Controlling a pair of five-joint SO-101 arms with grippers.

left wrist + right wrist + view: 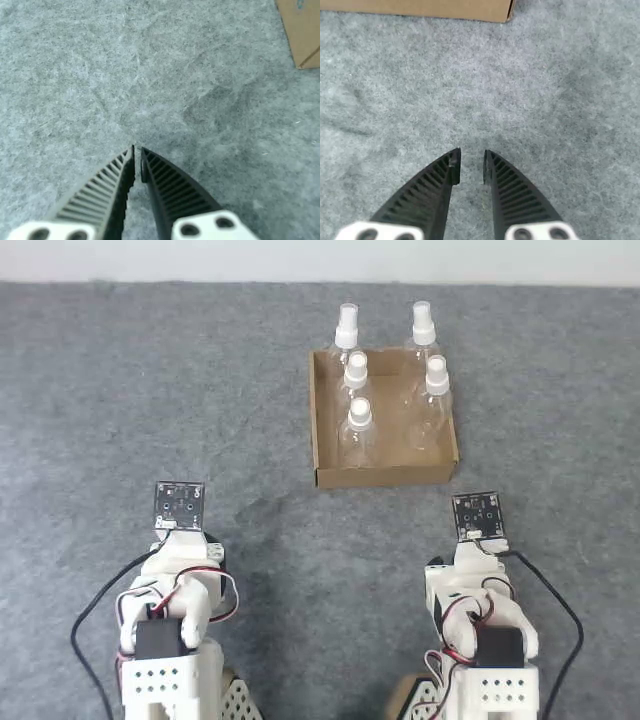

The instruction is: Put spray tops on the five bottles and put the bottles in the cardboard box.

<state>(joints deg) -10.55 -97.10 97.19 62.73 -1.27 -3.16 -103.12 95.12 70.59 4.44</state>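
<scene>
Left claw (pixel 137 150) shut tight, holding nothing, over soft grey felt table (pixel 150 390). Right claw (pixel 471 155) open a crack, empty too. Farther off: brown cardboard box (pixel 380 477) w/ clear plastic bottles (pixel 360 440), white spray tops (pixel 360 412) on. 3 inside, 2 at back edge.

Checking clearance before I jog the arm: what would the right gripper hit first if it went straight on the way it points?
Probably the near wall of the cardboard box, directly ahead across bare grey mat; if the right gripper tilts downward, the mat comes first.
</scene>
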